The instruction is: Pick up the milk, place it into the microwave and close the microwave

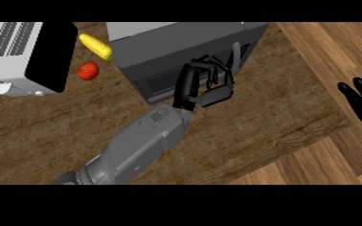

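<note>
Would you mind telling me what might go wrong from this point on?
The left hand sits against the front of the microwave, beside its handle. Pulling back could snag the handle and swing the door. The milk shows nowhere, so whether it is inside cannot be checked. The corn and red fruit lie near the microwave's left side, where a shove might disturb them.

We see the microwave (184,43) at the back of the desk (283,110), with the corn (96,46) just left of it and the tomato (88,71) just before the corn. Farther left stands another appliance (50,52). Our left hand (205,84) is at the microwave's front, while our right hand (351,96) rests at the view's right edge, well apart.
</note>
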### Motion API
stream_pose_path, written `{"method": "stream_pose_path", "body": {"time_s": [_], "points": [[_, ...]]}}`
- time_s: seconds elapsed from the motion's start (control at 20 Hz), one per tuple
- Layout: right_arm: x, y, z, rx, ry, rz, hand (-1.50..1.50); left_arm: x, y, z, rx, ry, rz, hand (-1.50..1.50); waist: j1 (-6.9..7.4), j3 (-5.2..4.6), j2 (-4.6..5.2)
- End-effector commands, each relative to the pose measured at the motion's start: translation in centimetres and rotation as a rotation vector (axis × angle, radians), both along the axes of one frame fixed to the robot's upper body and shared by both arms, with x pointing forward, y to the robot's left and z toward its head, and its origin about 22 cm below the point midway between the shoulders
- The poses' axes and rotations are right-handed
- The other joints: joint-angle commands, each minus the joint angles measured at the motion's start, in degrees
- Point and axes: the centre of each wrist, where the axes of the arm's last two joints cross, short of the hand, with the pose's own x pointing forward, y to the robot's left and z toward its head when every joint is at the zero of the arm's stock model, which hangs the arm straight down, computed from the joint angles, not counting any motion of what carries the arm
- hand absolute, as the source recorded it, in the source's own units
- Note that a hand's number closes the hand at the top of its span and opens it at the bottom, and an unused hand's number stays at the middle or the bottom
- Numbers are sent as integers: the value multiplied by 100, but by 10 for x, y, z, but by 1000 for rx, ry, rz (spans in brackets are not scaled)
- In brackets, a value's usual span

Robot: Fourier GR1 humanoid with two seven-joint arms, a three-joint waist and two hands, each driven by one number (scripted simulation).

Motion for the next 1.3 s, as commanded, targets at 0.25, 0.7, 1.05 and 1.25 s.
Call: {"method": "stream_pose_path", "body": {"time_s": [0.25, 0.7, 1.05, 1.25], "points": [[2, -6, 12, 12, -7, -3, -150, 17, 5, 4, -5, -6, 34, 150, -67, -1, 81], [3, -8, 22, 7, -8, 5, -150, 20, 4, 6, -25, -20, 52, 150, -128, 1, 95], [5, -8, 31, 1, -10, 51, -150, 19, 2, 6, -28, -42, 47, 150, -104, 7, 93], [6, -7, 32, 2, -6, 102, -150, 19, 2, 5, -32, -39, 42, 150, -67, 13, 117]]}}
